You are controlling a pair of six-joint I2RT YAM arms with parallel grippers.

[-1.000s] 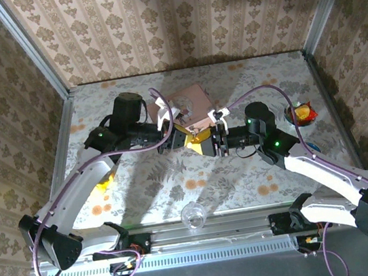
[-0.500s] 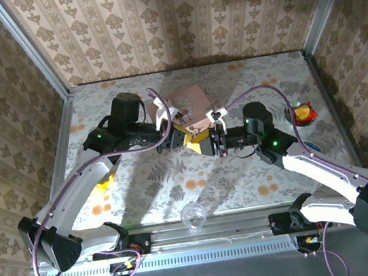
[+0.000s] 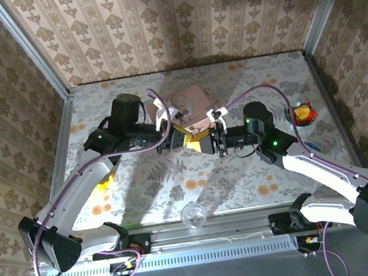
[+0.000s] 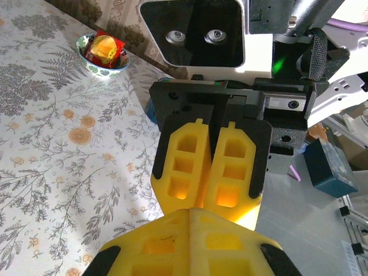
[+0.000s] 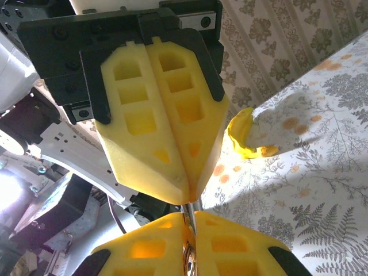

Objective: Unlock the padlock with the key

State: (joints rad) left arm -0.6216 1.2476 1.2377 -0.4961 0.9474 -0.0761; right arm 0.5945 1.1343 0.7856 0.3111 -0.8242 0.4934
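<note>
Since a second ago the right gripper (image 4: 205, 201) has narrowed to a slit, meeting the left gripper (image 5: 187, 192), pads pressed together, at the top view's centre; the slit pinches a metal sliver (image 5: 188, 217), key or shackle unclear, standing upright at the right-wrist view's bottom centre.

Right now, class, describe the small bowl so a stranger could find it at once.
Start at the table, along its right edge. A small patterned bowl sits there, roughly midway back. Unlike anything near it, it holds a shiny red-and-yellow packet.
</note>
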